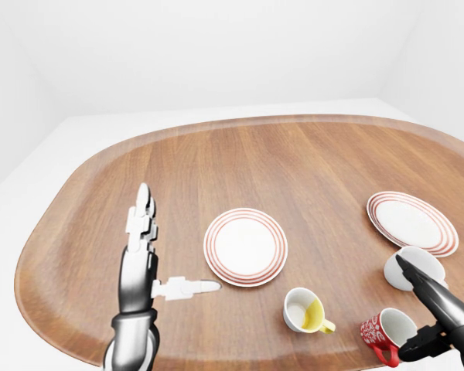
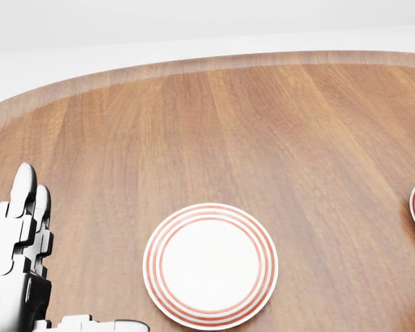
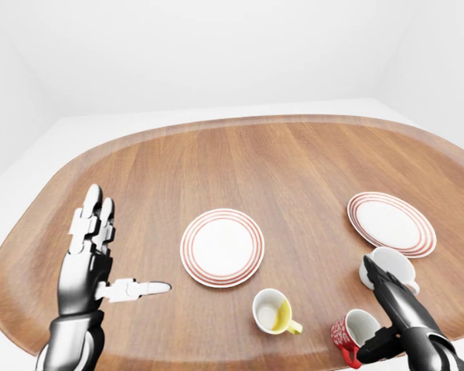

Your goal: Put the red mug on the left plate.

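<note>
The red mug [image 3: 349, 332] stands upright near the bottom right of the right-eye view, its handle toward the bottom edge. My dark right hand [image 3: 367, 309] is at the mug's right side, open, with one long finger [image 3: 383, 284] stretched above the rim and the thumb [image 3: 373, 348] low beside the wall. The left plate [image 1: 246, 246], white with red rings, lies at the table's middle. My silver left hand [image 1: 168, 249] is held up to the left of that plate, open and holding nothing, with its thumb pointing at the plate.
A white mug with a yellow inside [image 1: 305, 311] stands between the left plate and the red mug. A white mug [image 1: 412, 267] lies just above my right hand. A second ringed plate [image 1: 412, 222] is at the right. The wooden table's rim [image 1: 69, 309] curves round the left.
</note>
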Robot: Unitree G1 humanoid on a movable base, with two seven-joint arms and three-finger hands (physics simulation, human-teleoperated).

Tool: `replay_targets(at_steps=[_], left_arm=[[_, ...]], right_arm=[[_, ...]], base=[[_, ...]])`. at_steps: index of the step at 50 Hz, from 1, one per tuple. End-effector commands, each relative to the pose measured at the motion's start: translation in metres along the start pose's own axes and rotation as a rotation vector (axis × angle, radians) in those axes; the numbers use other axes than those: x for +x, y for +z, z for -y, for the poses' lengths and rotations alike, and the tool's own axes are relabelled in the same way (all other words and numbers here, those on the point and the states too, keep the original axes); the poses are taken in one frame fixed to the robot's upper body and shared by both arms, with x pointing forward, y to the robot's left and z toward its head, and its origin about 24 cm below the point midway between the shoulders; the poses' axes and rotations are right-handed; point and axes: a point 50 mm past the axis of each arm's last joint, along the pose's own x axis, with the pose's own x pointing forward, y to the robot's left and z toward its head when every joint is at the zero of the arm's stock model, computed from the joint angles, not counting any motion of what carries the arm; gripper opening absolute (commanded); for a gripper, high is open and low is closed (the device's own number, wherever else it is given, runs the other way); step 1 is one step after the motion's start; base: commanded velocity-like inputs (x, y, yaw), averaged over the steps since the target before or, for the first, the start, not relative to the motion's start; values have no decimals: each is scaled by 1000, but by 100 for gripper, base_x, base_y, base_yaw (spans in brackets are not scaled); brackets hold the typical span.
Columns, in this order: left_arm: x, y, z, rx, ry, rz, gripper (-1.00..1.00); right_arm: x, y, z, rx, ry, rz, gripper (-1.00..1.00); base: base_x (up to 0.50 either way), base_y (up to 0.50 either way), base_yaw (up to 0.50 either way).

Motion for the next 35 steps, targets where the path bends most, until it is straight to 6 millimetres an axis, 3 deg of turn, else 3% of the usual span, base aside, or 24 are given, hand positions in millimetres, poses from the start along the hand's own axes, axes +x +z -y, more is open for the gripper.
replay_targets(at_steps=[1,16,35], left_arm=[[0,0,1,0,-2,1,100],[0,1,0,-1,-1,5,100],[0,0,0,0,-1,2,100]], right_arm=[[7,0,-4,-4,42,10,100],[12,-8,-23,-24,129,-40,100],[16,-8,-27,-29,159,-34,100]], base=[[0,0,0],[0,0,0],[0,0,0]])
